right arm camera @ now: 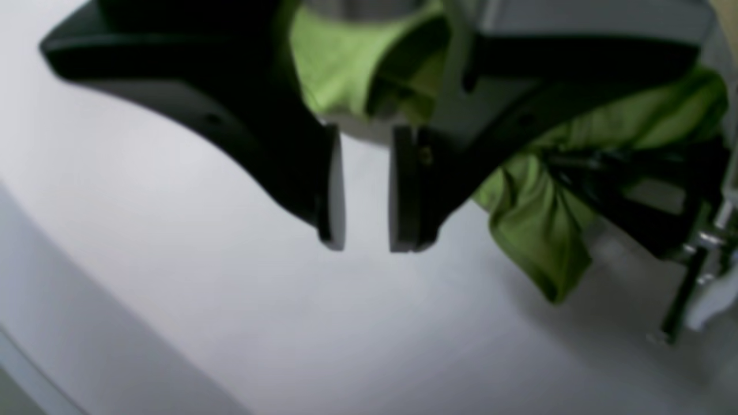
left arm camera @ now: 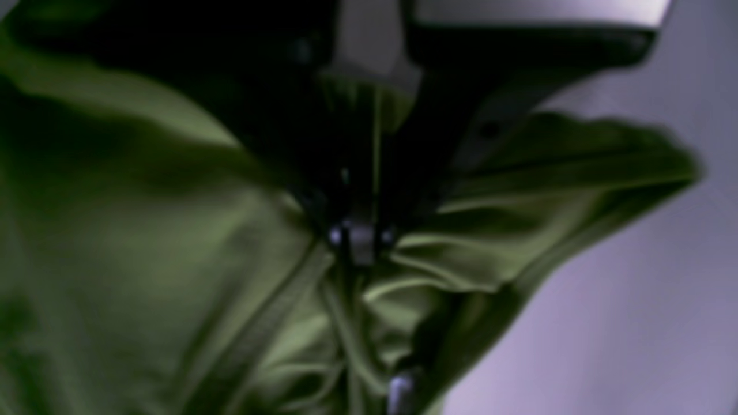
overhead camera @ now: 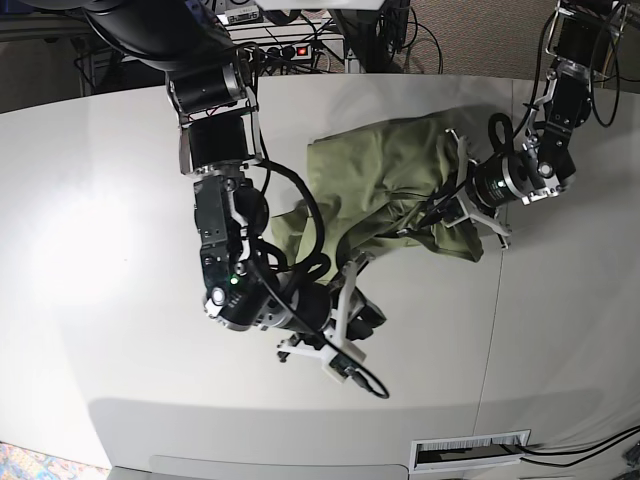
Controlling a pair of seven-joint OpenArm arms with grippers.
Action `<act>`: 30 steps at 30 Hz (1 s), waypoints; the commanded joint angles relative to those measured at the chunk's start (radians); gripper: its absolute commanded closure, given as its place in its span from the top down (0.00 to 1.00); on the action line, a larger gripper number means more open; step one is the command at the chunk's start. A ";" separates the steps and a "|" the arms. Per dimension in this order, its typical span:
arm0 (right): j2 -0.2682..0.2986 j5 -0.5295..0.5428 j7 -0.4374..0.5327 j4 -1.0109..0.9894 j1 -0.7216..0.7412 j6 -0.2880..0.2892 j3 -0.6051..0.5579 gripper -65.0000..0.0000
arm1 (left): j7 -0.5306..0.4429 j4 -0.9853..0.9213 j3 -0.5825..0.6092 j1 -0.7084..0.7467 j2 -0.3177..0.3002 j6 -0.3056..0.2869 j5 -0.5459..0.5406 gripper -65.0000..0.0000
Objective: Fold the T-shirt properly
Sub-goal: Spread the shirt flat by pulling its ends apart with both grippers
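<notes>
T-shirt (overhead camera: 385, 175) bunched; my left gripper (left arm camera: 360, 239) pinches its fabric, my right gripper (right arm camera: 366, 190) gapes empty. Still spreading, I'd judge; next, right needs a hem.

- I see both arms built from glossy black cylindrical segments, silver-grey at the joints.
- Black cables loop loosely along each arm; on my right arm they coil around the wrist.
- A small green light glows on my right arm's wrist housing.
- The right gripper (right arm camera: 366, 190) has matte black, curved fingers ending in flat rectangular pads (right arm camera: 333, 187), under a pale grey mount.
- The left gripper (left arm camera: 360, 239) looks dark too, with small shiny screw heads near its tips and a light grey plate above.
</notes>
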 commanded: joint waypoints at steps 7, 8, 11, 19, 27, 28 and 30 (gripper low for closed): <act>0.006 0.022 -0.037 0.018 0.031 -0.002 0.027 0.21 | 0.126 0.105 -0.016 -0.035 -0.058 0.120 -0.037 0.00; 0.006 0.022 -0.038 0.018 0.031 -0.002 0.027 0.21 | 0.169 0.131 -0.016 -0.035 -0.066 0.143 -0.060 0.00; 0.006 0.047 -0.050 0.018 0.031 -0.002 0.027 0.21 | 0.286 0.221 -0.016 -0.034 -0.088 0.200 -0.129 0.00; 0.006 0.118 -0.182 0.018 0.030 -0.002 0.027 0.21 | 0.393 0.418 -0.072 0.105 -0.097 0.291 -0.357 0.00; 0.038 0.117 -0.250 0.018 0.026 -0.002 0.028 0.21 | 0.403 0.502 -0.087 0.251 -0.044 0.293 -0.443 0.00; 0.048 0.117 -0.261 0.018 0.026 -0.002 0.028 0.21 | 0.403 0.502 -0.087 0.259 -0.036 0.292 -0.446 0.00; 0.074 0.118 -0.267 0.018 0.025 -0.002 0.029 0.21 | 0.403 0.502 -0.087 0.272 -0.022 0.289 -0.454 0.00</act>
